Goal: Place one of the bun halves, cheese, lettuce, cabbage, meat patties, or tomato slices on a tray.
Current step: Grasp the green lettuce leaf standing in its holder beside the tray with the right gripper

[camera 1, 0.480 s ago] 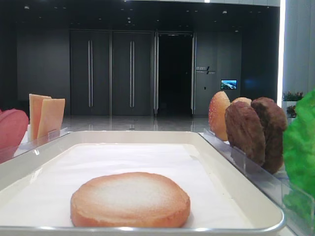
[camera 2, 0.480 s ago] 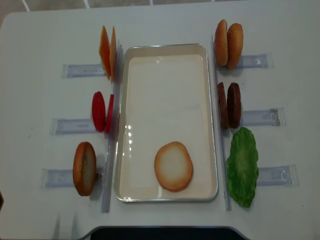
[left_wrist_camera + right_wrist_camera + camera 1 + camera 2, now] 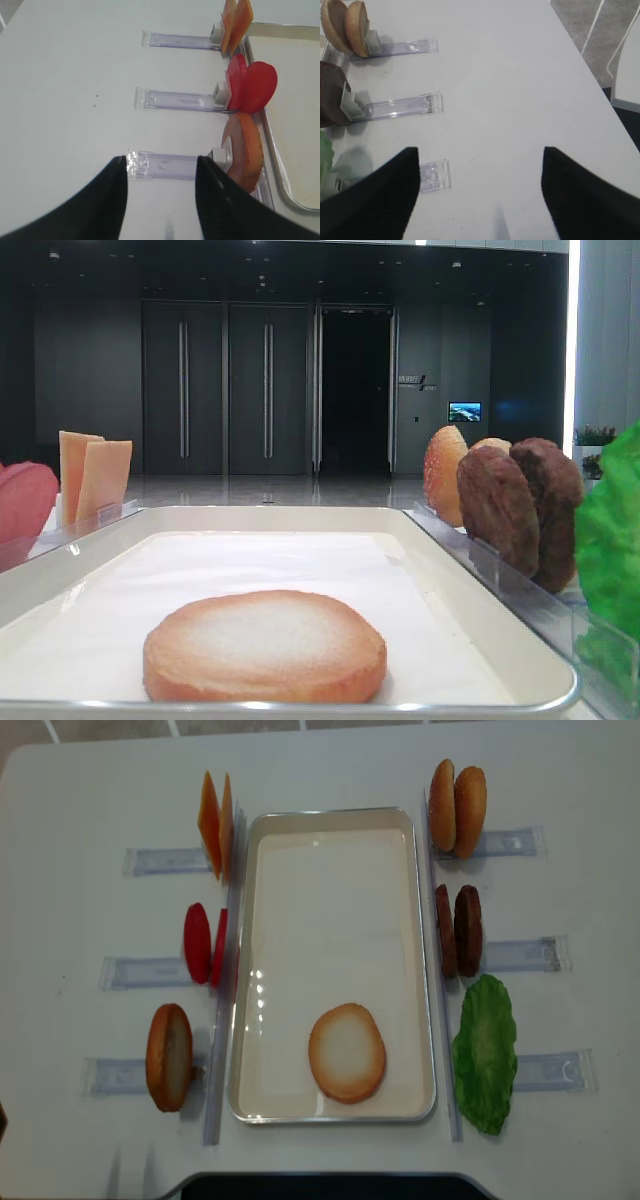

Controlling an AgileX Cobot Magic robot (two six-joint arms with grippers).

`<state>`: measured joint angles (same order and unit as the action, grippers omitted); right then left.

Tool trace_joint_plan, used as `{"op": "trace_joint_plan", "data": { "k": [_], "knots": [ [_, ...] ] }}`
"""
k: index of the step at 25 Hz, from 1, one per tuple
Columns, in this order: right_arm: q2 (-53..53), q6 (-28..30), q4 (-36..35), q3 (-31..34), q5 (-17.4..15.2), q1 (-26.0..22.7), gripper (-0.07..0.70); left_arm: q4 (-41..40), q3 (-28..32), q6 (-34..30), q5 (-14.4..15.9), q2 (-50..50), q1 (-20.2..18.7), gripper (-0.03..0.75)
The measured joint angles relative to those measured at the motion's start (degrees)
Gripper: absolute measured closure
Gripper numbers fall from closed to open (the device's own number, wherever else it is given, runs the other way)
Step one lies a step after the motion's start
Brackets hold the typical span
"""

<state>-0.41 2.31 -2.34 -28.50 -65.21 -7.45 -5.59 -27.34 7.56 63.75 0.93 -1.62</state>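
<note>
The off-white tray [image 3: 330,814] lies mid-table with one bun half [image 3: 347,1052] flat on its near end. Another bun half [image 3: 168,1057] stands at the left front and two [image 3: 457,808] at the right back. Cheese [image 3: 216,823], tomato slices [image 3: 204,944], meat patties [image 3: 458,931] and lettuce [image 3: 485,1053] stand in holders beside the tray. Cabbage is out of view. My left gripper [image 3: 161,159] is open over bare table left of the standing bun half [image 3: 246,155]. My right gripper [image 3: 479,149] is open wide over bare table, right of the patties [image 3: 330,100].
Clear plastic holders [image 3: 160,860] [image 3: 520,955] stick out sideways from both long sides of the tray. The table's right edge [image 3: 585,55] runs close by the right gripper, with floor beyond. A dark shape [image 3: 330,1186] sits at the front edge.
</note>
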Motion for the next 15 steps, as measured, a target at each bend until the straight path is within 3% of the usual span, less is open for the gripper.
{"op": "trace_joint_plan", "data": {
  "k": [15],
  "knots": [
    [0.0,0.0,0.0,0.0,0.0,0.0,0.117,0.0,0.0,0.0,0.0,0.0,0.0,0.37]
  ]
}}
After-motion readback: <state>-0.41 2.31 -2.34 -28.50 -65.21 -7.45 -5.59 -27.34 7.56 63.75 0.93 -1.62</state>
